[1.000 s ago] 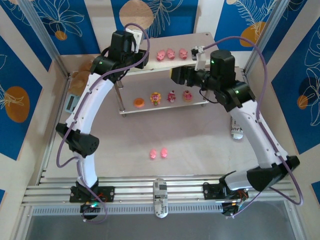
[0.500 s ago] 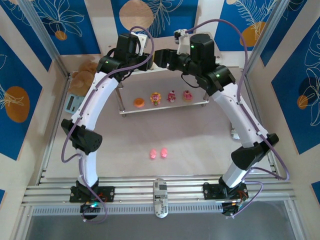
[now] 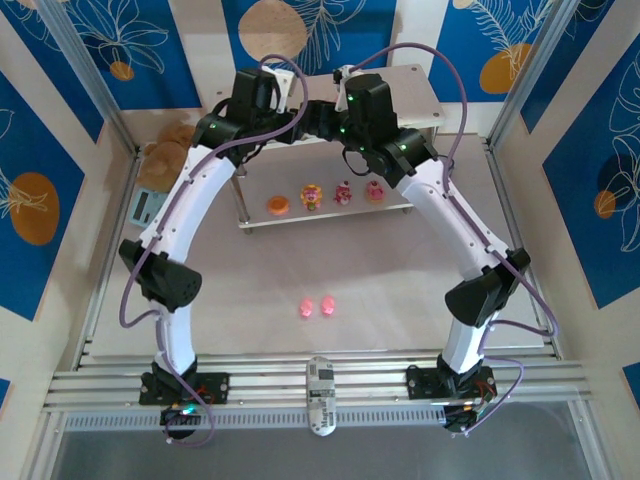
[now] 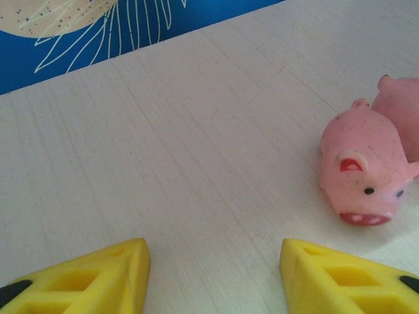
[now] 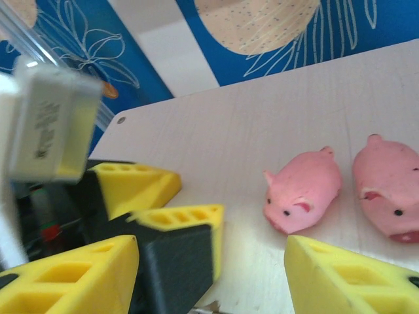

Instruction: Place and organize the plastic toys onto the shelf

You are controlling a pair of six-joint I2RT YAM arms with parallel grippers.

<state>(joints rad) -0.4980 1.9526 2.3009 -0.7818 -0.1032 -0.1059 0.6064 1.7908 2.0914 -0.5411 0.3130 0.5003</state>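
Observation:
The shelf (image 3: pixel 420 85) stands at the back of the table. Both grippers meet over its top board. In the left wrist view, my left gripper (image 4: pixel 213 271) is open over bare board (image 4: pixel 196 131), with one pink piglet (image 4: pixel 363 163) just ahead on the right and another (image 4: pixel 400 111) behind it. My right gripper (image 5: pixel 209 278) is open too; two piglets (image 5: pixel 304 190) (image 5: pixel 389 190) lie ahead of it, and the left gripper's yellow fingers (image 5: pixel 134 183) sit close in front. On the lower board stand an orange piece (image 3: pixel 277 205) and three cupcakes (image 3: pixel 343 192). Two piglets (image 3: pixel 316 305) lie on the table.
A brown teddy bear (image 3: pixel 165 150) and a teal calculator (image 3: pixel 145 205) sit at the left, beside the shelf. Metal frame posts (image 3: pixel 525 70) rise at the back corners. A rail (image 3: pixel 320 385) runs along the near edge.
The right arm has swung left across the top board and now covers the piglets from above. The left gripper edged right. Both grippers have opened somewhat wider.

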